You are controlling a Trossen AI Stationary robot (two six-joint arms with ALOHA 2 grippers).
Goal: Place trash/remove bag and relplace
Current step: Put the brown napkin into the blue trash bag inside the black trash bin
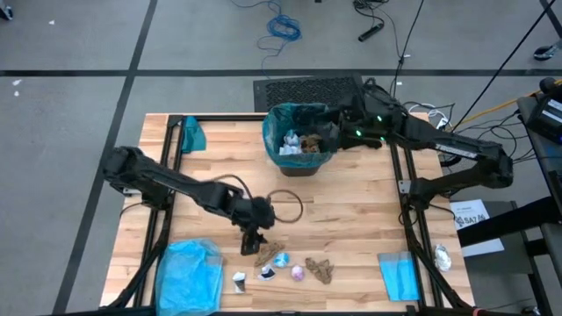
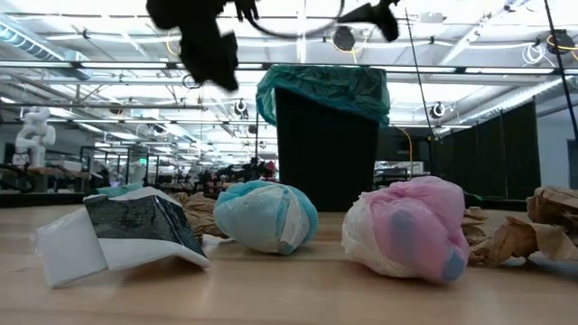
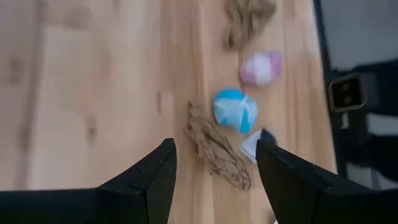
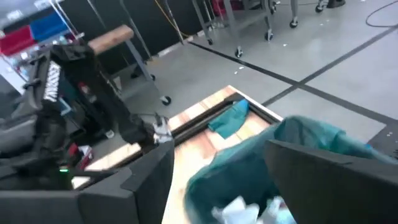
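High view: your right gripper (image 1: 341, 132) sits over the bin (image 1: 299, 163) at top centre, fingers apart, holding nothing. Bag (image 1: 283, 117) lines the bin, teal rim folded over its edge. Some trash (image 1: 299, 144) already inside it, white + brown scraps. Left gripper (image 1: 252, 247) is lower centre, jaws wide, empty, right above the loose scraps near the bottom edge. L wrist view shows brown netting scrap (image 3: 216, 147) between its fingers, blue-white ball (image 3: 236, 110) and pink ball (image 3: 261, 67) just past it. Low view: both balls up front, bin behind at centre. Pale blue plastic bag (image 1: 188, 276) lies bottom left of the table (image 1: 351, 211), apart from the scraps.
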